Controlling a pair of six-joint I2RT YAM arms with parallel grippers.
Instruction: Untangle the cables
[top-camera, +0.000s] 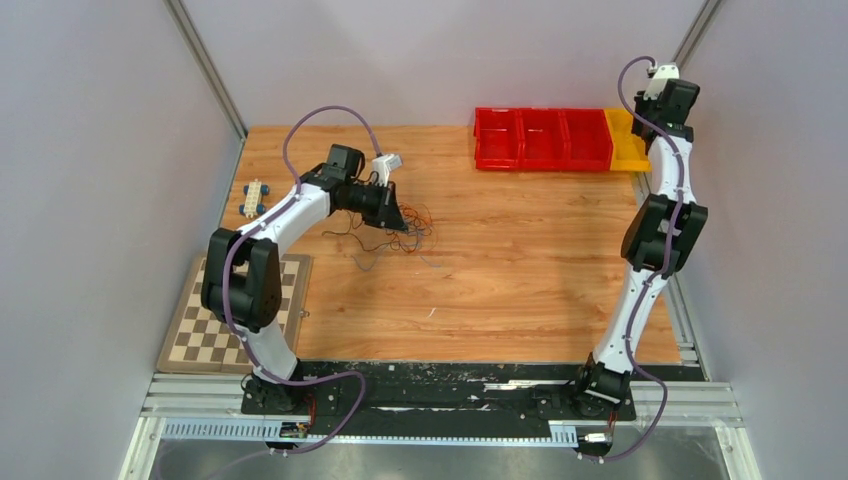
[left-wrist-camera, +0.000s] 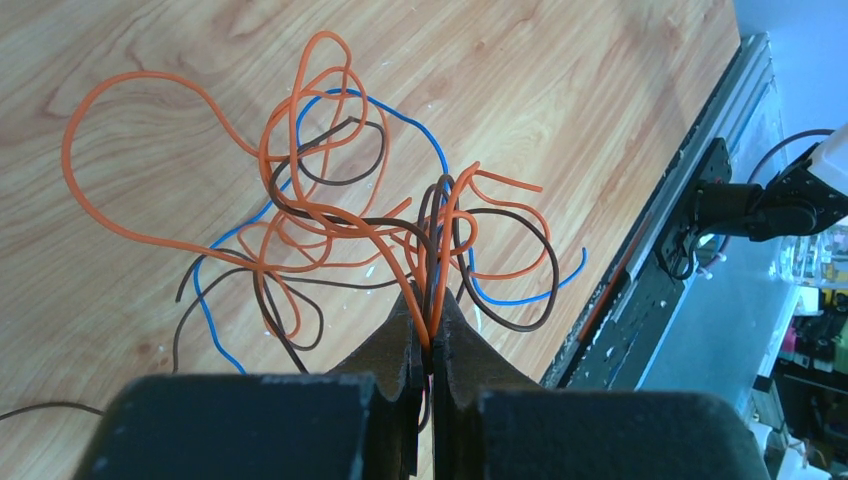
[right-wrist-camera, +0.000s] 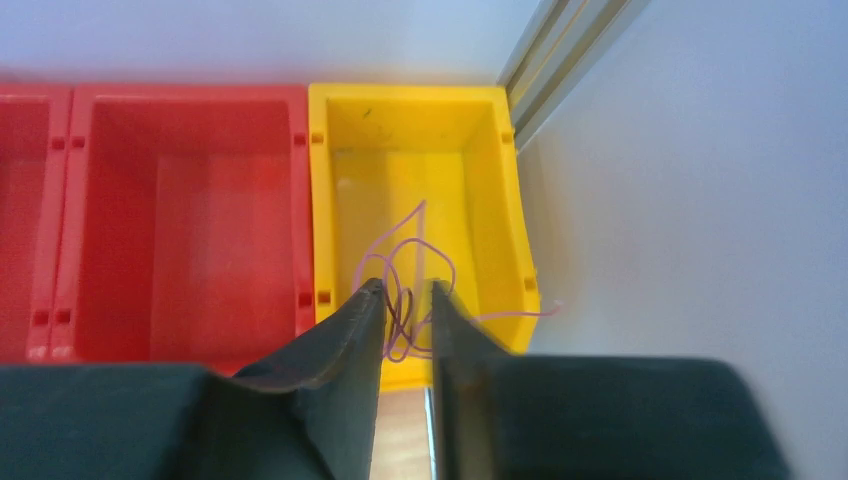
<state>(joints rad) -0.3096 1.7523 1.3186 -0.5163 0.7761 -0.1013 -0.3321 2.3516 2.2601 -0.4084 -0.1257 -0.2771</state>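
The cables (left-wrist-camera: 330, 200) are a loose tangle of thin orange, dark brown and blue wires, partly resting on the wooden table. In the top view the tangle (top-camera: 405, 238) lies left of centre. My left gripper (left-wrist-camera: 432, 318) is shut on a few orange and brown strands at the tangle's near edge; it also shows in the top view (top-camera: 403, 222). My right gripper (right-wrist-camera: 405, 290) is far off at the back right, jaws a narrow gap apart, above a yellow bin (right-wrist-camera: 400, 95). A thin purple wire (right-wrist-camera: 420, 245) curls in that bin and shows between the fingertips.
A row of red bins (top-camera: 540, 138) stands at the back, with the yellow bin (top-camera: 628, 150) at its right end. A chessboard (top-camera: 215, 320) lies at the front left. A small toy block piece (top-camera: 256, 197) sits at the left edge. Walls close both sides.
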